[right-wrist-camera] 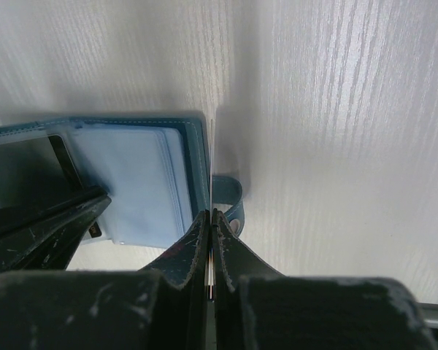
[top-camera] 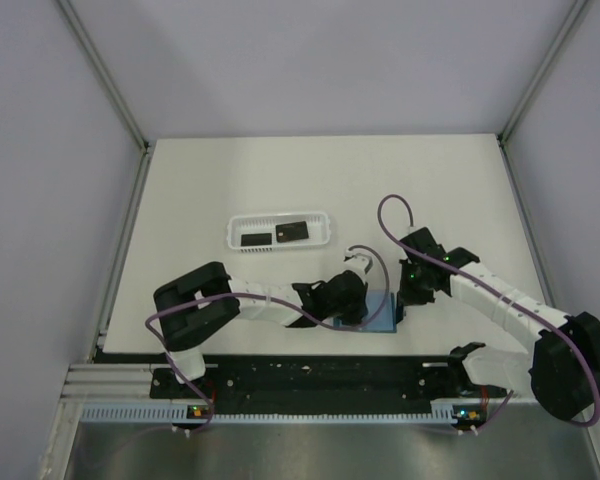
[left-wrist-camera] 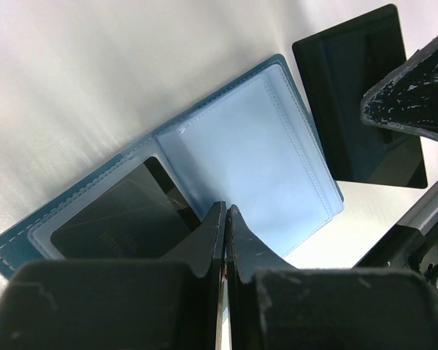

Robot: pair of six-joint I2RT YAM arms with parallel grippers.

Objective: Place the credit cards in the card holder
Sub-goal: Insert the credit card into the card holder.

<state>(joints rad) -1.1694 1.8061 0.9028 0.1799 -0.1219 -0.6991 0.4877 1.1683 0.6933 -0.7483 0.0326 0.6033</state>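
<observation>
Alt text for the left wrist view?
An open teal-blue soft card holder lies on the white table, one flat black credit card in one clear sleeve. The shut left gripper is over its fold; the right gripper pinches a second black card beside it.

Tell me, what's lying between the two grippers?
The open blue card holder, seen from the top camera, lies between the left gripper and the right gripper, which pinches a credit card.

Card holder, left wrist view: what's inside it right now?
One black card sits in one clear sleeve of the card holder; the other sleeve looks empty. The left fingers cover the card's near corner and the fold, so anything there is hidden.
</observation>
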